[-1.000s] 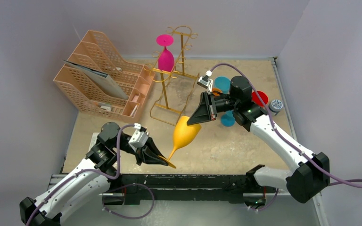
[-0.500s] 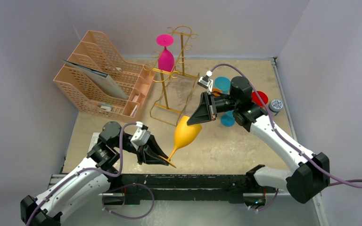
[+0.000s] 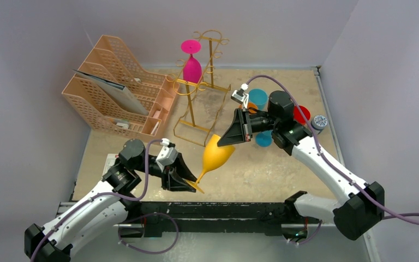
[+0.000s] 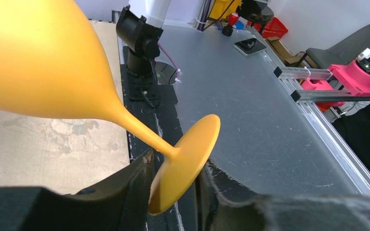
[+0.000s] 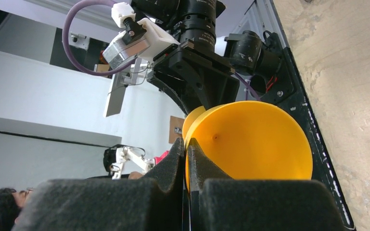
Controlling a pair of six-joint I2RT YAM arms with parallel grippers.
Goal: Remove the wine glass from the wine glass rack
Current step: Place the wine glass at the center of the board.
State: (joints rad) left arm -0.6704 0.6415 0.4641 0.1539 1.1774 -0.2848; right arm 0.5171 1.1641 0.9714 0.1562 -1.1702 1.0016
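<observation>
A yellow wine glass (image 3: 216, 155) hangs tilted over the table's front, clear of the gold wine glass rack (image 3: 191, 109). My right gripper (image 3: 222, 141) is shut on the rim of its bowl (image 5: 255, 139), one finger inside and one outside. My left gripper (image 3: 193, 183) is open, and the glass's round foot (image 4: 188, 159) sits between its parted fingers (image 4: 125, 187), with a gap on the right side. A pink wine glass (image 3: 191, 68) hangs upside down from the rack's top hooks.
A peach lattice file organizer (image 3: 117, 93) stands at the back left beside the rack. Teal cups (image 3: 257, 97), a red cup (image 3: 300, 113) and a small grey-blue object (image 3: 320, 121) sit behind my right arm. The black base rail (image 3: 223, 210) runs along the near edge.
My left gripper's fingers have spread apart from the yellow glass's foot. The right gripper and the glass have barely moved; the grip on the rim is unchanged.
</observation>
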